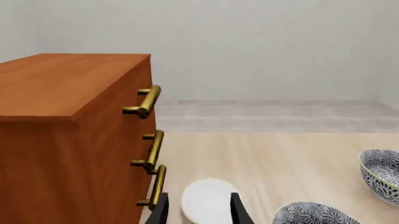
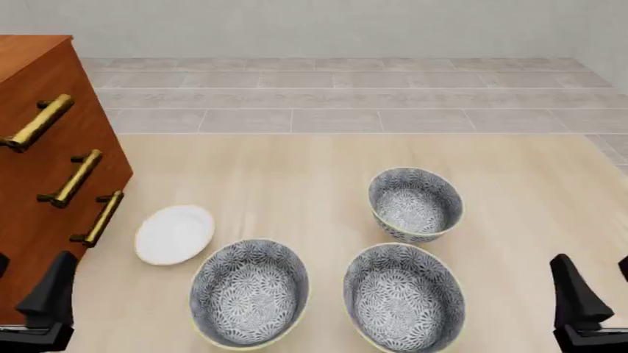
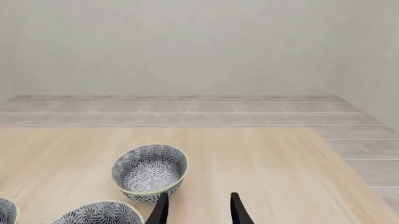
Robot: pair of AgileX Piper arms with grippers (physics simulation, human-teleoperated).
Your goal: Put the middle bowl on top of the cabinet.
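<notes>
The middle bowl (image 2: 404, 297) sits on the worktop (image 2: 294, 184) between its two twins — one (image 2: 249, 291) to its left, one (image 2: 415, 204) farther back on the right — so nothing of the task looks done yet. It is deep and round, grey-and-white floral inside and out, with a pale yellow rim. The cabinet (image 2: 40, 147) stands well apart at the left, its top bare where seen. Both grippers — left (image 2: 40, 305), right (image 2: 589, 301) — hang near, fingers parted, holding nothing.
</notes>
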